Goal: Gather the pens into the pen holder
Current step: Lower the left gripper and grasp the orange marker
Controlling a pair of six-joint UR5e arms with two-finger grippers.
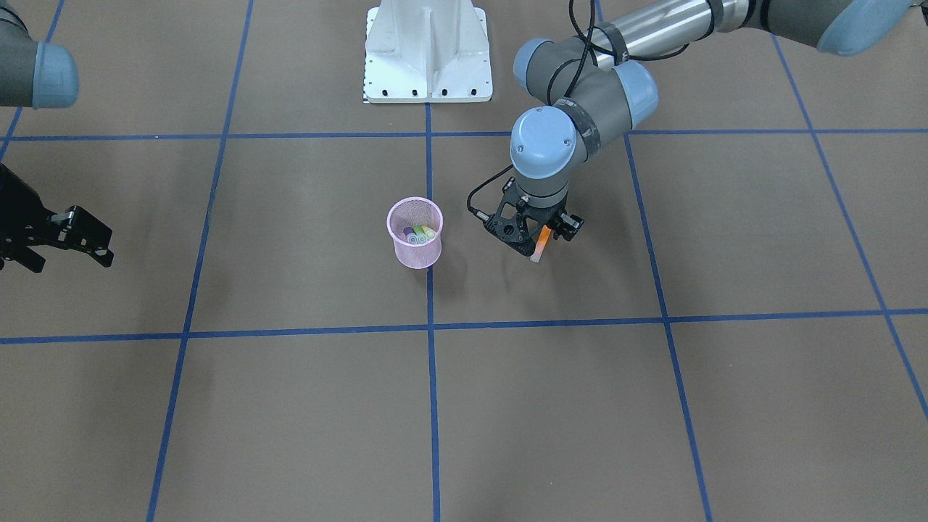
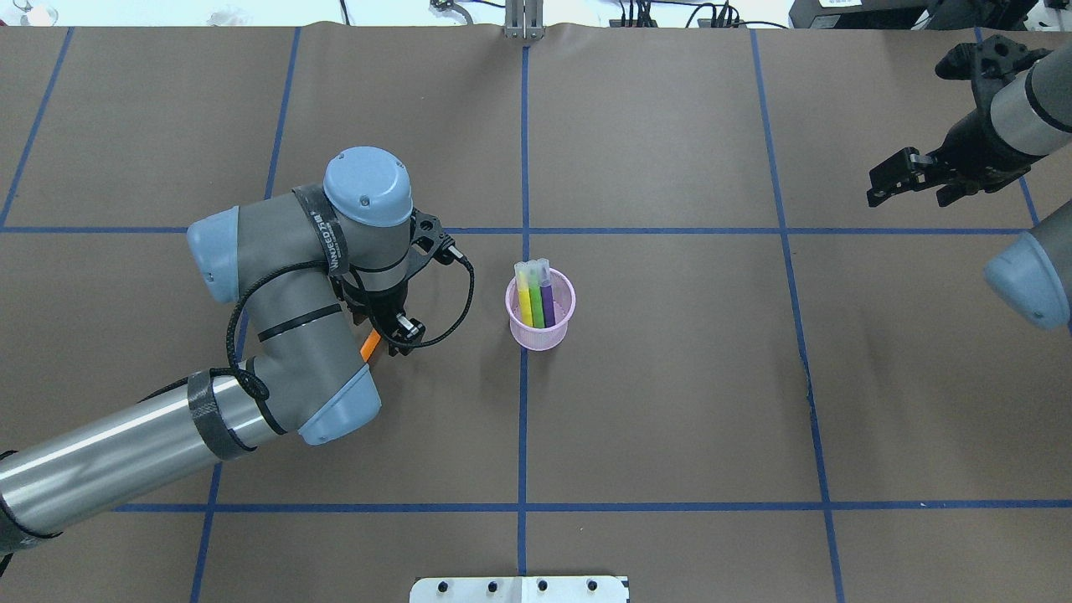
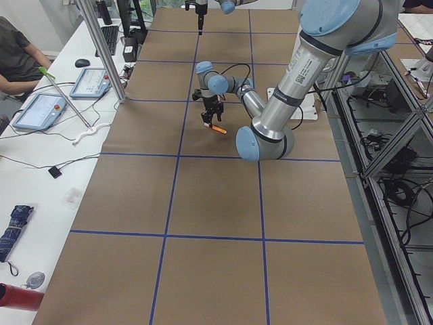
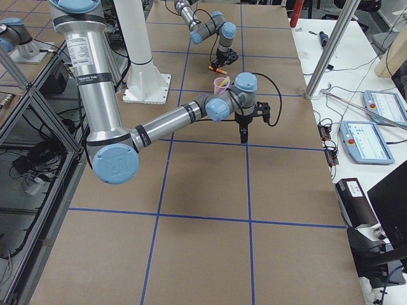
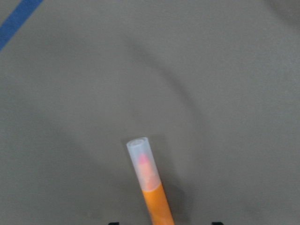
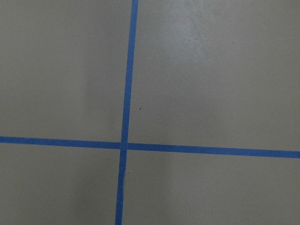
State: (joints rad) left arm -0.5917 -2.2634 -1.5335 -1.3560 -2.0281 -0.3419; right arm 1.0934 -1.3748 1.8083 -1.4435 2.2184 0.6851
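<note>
The pink mesh pen holder (image 1: pixel 415 233) stands near the table's middle, also in the overhead view (image 2: pixel 540 310). A yellow, a green (image 2: pixel 536 300) and a purple pen (image 2: pixel 548 301) stand in it. My left gripper (image 1: pixel 540 243) is to the holder's side, a short way off, and is part open over the orange pen (image 1: pixel 541 239). The pen lies flat on the table. It also shows in the overhead view (image 2: pixel 369 343) and the left wrist view (image 5: pixel 152 187). My right gripper (image 2: pixel 909 180) is open and empty, far off at the table's side.
The white metal robot base (image 1: pixel 428 51) stands behind the holder. Blue tape lines (image 6: pixel 124 145) divide the brown table into squares. The left arm's elbow and black cable (image 2: pixel 444 318) hang over the area beside the holder.
</note>
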